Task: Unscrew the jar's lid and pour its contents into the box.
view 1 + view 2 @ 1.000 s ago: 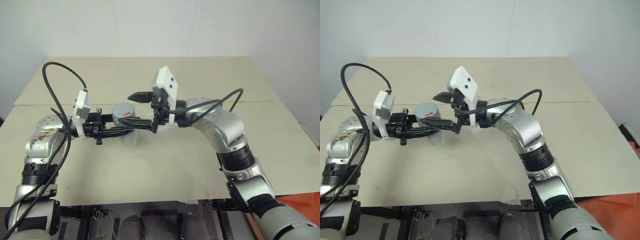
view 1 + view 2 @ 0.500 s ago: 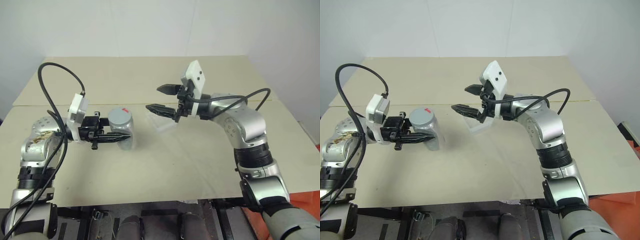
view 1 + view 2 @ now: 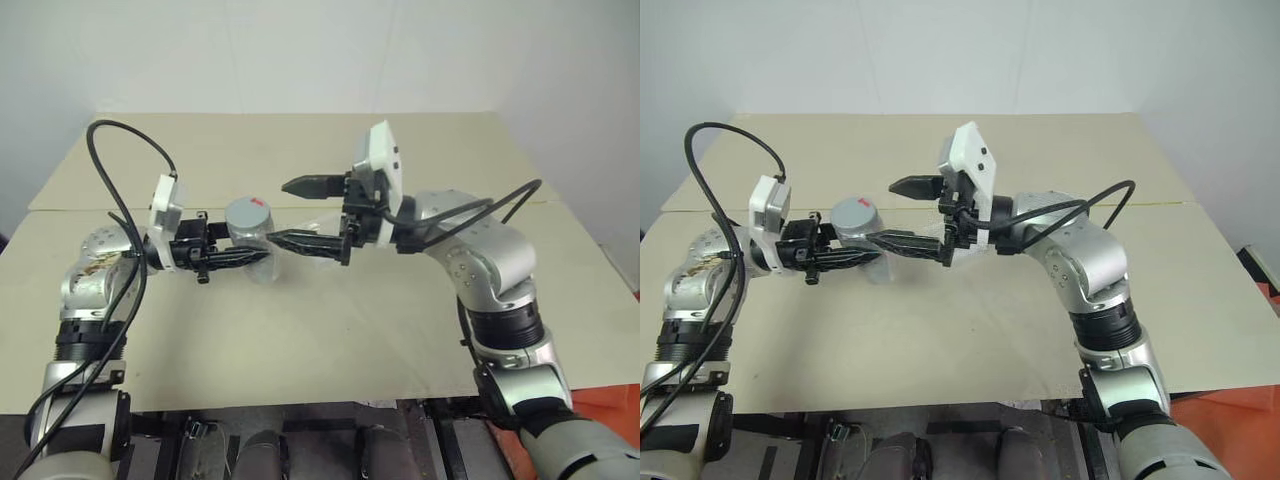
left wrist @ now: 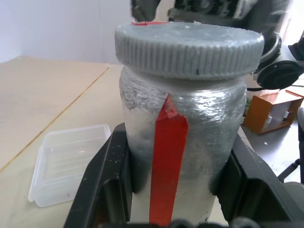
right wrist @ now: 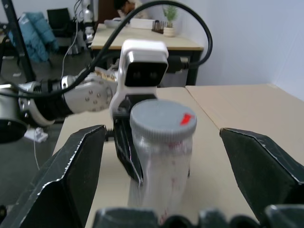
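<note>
The left pincer (image 3: 250, 256) is clamped on the body of the small silvery cylindrical jar with a red vertical stripe (image 4: 176, 142), holding it upright above the pale beige bench (image 3: 330, 330), one black finger (image 4: 102, 190) pressed on each side of it. The round, ribbed grey-blue lid with a red mark on top (image 5: 163, 119) sits on the jar's mouth. Facing it from the opposite side, the right pincer (image 3: 292, 214) stands with its two black fingers wide apart and touching nothing: one finger (image 3: 312, 185) is level with the lid on the jar's far side, the other (image 3: 305, 243) lies lower, across the near side close to the left pincer's tips. In the left wrist view, the shallow rectangular box of translucent clear plastic (image 4: 66, 166) rests flat on the bench beyond the jar. The jar's contents cannot be made out through its silvery wall.
</note>
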Tool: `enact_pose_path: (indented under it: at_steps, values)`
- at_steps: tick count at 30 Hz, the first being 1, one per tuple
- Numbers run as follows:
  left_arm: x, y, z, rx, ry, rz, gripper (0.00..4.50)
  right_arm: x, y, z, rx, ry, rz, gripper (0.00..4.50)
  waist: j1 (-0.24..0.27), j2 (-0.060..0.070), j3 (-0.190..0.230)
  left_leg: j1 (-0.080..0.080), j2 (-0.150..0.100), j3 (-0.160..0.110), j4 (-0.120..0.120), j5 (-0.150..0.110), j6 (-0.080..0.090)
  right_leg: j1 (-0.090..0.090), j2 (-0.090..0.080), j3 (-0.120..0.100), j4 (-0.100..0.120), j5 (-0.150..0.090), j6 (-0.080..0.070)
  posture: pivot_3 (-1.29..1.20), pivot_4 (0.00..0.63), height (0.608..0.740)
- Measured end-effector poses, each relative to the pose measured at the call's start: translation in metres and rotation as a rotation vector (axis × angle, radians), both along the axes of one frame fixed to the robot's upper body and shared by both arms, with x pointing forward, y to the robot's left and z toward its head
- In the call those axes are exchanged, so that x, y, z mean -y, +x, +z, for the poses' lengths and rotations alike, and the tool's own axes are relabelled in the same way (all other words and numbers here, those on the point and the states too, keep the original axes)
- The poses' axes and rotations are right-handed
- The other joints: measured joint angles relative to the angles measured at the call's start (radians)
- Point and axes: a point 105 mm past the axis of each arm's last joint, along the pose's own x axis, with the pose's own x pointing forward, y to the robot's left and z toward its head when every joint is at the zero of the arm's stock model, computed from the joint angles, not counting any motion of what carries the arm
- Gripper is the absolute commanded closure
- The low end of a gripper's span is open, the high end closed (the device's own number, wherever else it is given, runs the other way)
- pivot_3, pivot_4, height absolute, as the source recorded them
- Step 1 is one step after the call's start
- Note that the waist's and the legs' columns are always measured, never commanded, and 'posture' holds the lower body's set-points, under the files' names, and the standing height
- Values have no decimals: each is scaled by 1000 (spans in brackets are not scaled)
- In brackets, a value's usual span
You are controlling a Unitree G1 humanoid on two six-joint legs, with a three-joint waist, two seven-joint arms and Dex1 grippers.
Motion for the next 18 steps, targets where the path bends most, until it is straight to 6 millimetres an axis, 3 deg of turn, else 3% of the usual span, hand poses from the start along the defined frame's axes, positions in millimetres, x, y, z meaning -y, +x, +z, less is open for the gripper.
enact_pose_path:
  at_steps: [6, 18]
  values:
    - [3, -1, -3, -8, 10, -21, 2596, -31, -1, 6, 23, -2, -15, 43, -1, 0, 0, 0, 0, 0, 0, 0, 0, 0, 0, 0, 0, 0, 0, 0, 150, 740]
    - [4, -2, -3, -6, 11, -28, 2596, -48, 5, 0, -12, -25, -34, 43, -1, 0, 0, 0, 0, 0, 0, 0, 0, 0, 0, 0, 0, 0, 0, 0, 150, 740]
